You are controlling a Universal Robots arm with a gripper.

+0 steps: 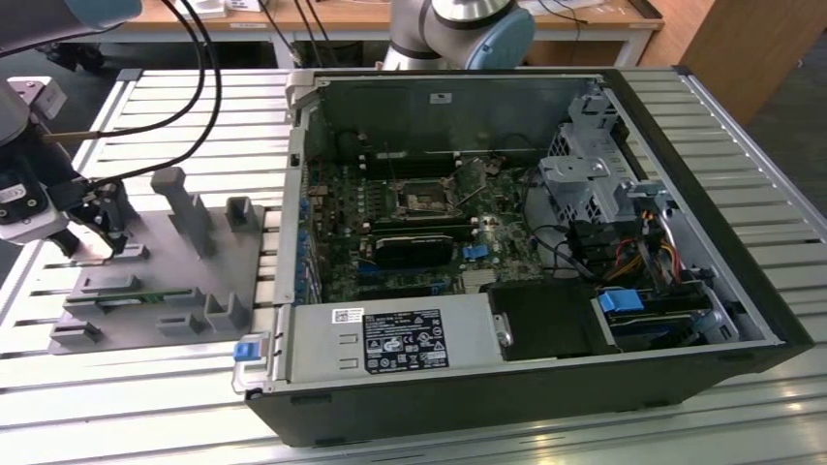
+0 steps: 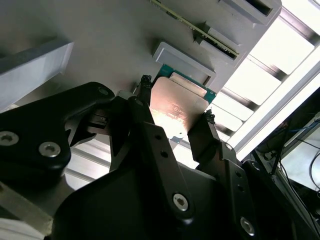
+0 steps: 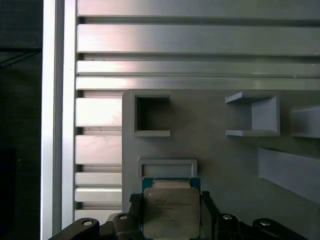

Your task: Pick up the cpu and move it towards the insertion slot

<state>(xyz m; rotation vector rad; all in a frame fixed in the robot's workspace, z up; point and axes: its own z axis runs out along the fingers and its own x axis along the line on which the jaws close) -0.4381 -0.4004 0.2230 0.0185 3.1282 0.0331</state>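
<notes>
The cpu [image 3: 171,212] is a small square chip with a silvery top, and in both wrist views it lies between my black fingers. My gripper [image 3: 171,200] is shut on its two opposite edges [image 2: 175,107], over the grey fixture [image 1: 168,281] at the exterior view's left. There the gripper [image 1: 97,237] hangs low at the fixture's far left corner and the chip shows as a bright plate between the fingers. I cannot tell whether the chip is lifted off the fixture. The insertion slot [image 1: 424,199], a square socket with a metal frame, sits on the motherboard inside the open computer case, well to the right.
The case's wall [image 1: 294,194] stands between the fixture and the motherboard. Upright grey posts [image 1: 174,203] rise from the fixture, and a green memory stick [image 1: 130,298] lies in it. A long black card [image 1: 413,250] sits below the socket. Cables [image 1: 194,77] hang over the slatted table [image 1: 155,387].
</notes>
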